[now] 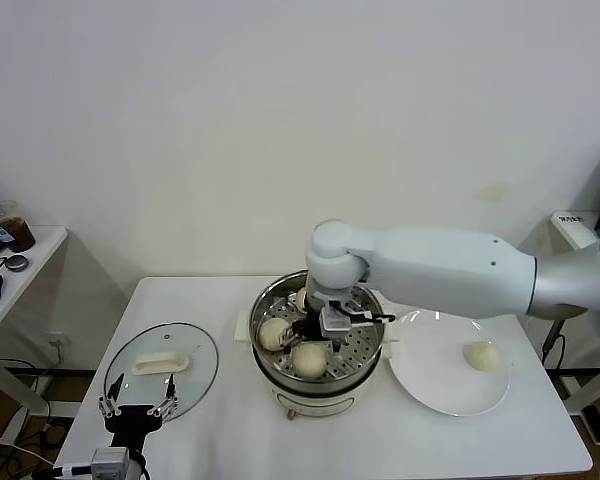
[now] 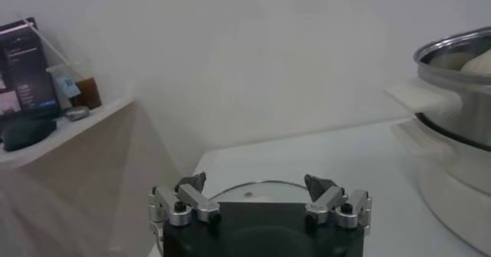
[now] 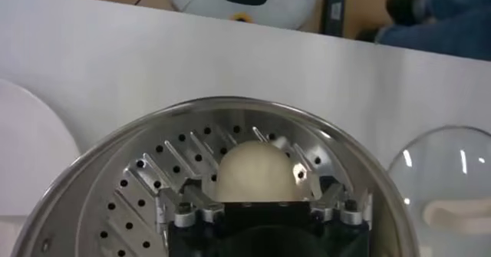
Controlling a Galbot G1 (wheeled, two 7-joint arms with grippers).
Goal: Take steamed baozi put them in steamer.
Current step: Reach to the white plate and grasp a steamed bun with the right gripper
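The steamer (image 1: pixel 365 375) stands mid-table with its perforated tray (image 3: pixel 138 197) showing. Two baozi lie in it, one at the left (image 1: pixel 273 333) and one at the front (image 1: pixel 309 358); a sliver of a third (image 1: pixel 302 299) shows behind the gripper. A fourth baozi (image 1: pixel 482 355) lies on the white plate (image 1: pixel 430 385). My right gripper (image 1: pixel 316 330) reaches down into the steamer, and its open fingers (image 3: pixel 184 205) straddle a baozi (image 3: pixel 255 172) that rests on the tray. My left gripper (image 1: pixel 135 408) is open and empty, parked at the table's front left.
The glass lid (image 1: pixel 161 365) with cream handle lies flat left of the steamer, just beyond my left gripper (image 2: pixel 255 183). The steamer's handle (image 2: pixel 418 97) sticks out toward the lid. A side shelf with small items (image 1: pixel 10 250) stands at the far left.
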